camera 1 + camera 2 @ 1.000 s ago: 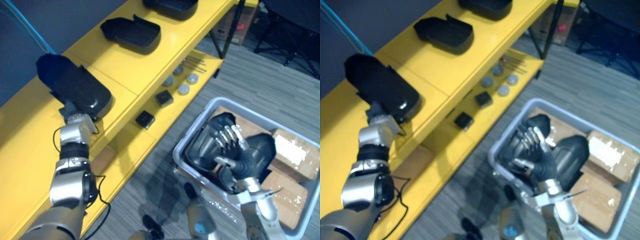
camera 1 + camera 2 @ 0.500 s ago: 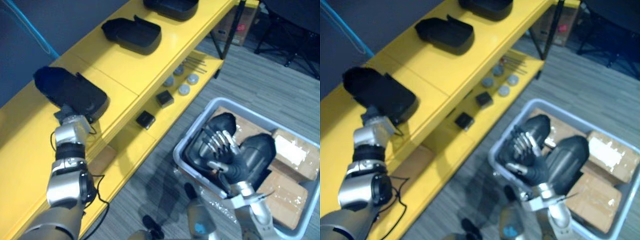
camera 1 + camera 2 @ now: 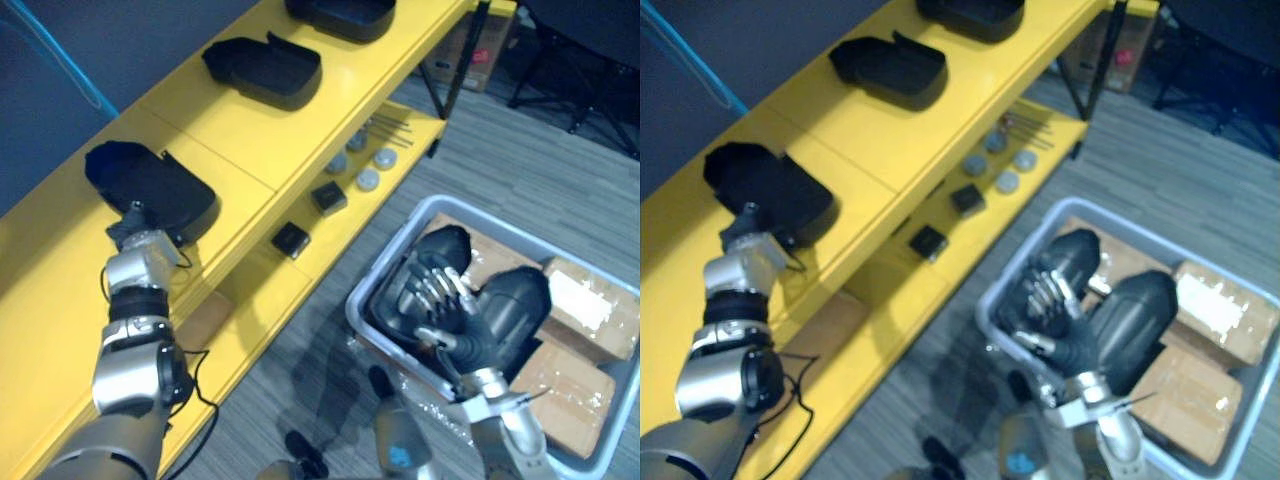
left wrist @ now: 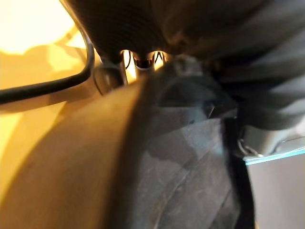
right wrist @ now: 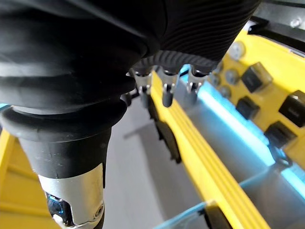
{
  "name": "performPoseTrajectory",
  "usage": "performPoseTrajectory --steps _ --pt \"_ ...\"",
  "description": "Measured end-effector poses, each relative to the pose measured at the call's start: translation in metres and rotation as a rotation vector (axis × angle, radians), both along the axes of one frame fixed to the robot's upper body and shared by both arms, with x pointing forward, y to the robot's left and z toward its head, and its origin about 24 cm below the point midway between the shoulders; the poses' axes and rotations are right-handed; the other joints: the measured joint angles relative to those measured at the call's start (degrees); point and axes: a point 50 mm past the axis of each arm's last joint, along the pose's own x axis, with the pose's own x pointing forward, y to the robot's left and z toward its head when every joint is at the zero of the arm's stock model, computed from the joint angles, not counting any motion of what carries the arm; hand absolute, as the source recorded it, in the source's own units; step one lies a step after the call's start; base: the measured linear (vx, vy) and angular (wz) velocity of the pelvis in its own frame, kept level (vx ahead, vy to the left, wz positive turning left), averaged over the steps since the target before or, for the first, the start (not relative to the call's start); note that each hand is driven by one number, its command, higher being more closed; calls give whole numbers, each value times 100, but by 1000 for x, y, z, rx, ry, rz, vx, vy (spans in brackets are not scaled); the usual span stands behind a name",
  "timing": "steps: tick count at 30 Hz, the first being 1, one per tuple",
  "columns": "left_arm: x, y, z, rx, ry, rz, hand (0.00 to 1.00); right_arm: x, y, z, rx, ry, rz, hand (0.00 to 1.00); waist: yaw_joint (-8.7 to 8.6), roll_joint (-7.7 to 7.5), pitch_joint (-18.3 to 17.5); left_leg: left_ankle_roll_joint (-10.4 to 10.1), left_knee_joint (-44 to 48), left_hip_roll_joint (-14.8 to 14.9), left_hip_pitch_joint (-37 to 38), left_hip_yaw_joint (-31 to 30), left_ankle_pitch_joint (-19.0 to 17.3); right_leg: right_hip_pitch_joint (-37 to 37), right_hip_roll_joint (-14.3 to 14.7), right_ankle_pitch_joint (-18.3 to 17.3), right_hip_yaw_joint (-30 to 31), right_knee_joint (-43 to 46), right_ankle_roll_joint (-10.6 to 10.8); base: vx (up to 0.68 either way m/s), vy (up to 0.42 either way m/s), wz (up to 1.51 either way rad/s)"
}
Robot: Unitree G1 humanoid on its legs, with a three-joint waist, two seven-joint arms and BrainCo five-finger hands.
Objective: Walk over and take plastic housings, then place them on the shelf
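The housing now lies flat on the yellow shelf, lower than a second ago. The left hand is at its near edge, grip hidden. The right hand hovers over a second housing in the grey bin, open and empty.

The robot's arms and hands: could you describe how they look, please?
Both arms, the left arm and the right arm, are silver-grey, in rounded segments with dark joints. The right hand has silver fingers with dark tips and a dark ribbed cover over its back and wrist. The left hand shows the same dark cover.
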Motion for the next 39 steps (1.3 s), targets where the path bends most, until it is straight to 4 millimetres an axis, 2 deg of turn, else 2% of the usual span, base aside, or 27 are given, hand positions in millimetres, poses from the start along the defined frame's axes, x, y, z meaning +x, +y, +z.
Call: performPoseTrajectory --steps 6,11,17,26,32,36,39 --pt "-8 20 13 59 3 108 0 -2 0 -3 -1 16 1 0 -43 -2 -9 0 10 4 102 -2 0 113 3 8 0 -15 -2 0 0 0" --pt "-14 32 18 51 -19 170 0 -8 2 -10 4 53 23 0 -41 10 -160 0 9 10 129 -82 -1 208 -13 9 -88 -70 -5 -7 0 8" --pt "-27 43 3 -16 -91 293 0 -11 6 -14 18 69 32 0 -54 28 -410 0 3 40 213 -115 -2 385 -2 66 -134 -219 -27 -3 -1 2" --pt "-40 53 -6 -8 -147 427 0 -13 6 -16 28 74 40 0 -68 70 -668 -12 -11 38 325 -107 -20 602 12 154 -141 -476 -37 0 0 0" --pt "-45 59 14 77 -247 494 0 -14 5 -14 30 34 26 0 -64 109 -787 -13 -20 42 348 -115 -21 756 -1 298 -160 -729 -58 0 0 0" --pt "-53 74 31 138 -315 532 0 -12 -2 -15 10 11 -24 0 -38 211 -954 -26 -94 42 378 -132 -13 821 1 351 -202 -842 -35 45 -11 2" --pt "-58 82 44 180 -390 550 0 -8 -8 -18 7 16 -76 0 -17 217 -1023 -35 -120 34 398 -221 -7 922 -7 367 -286 -937 -33 38 -3 14"
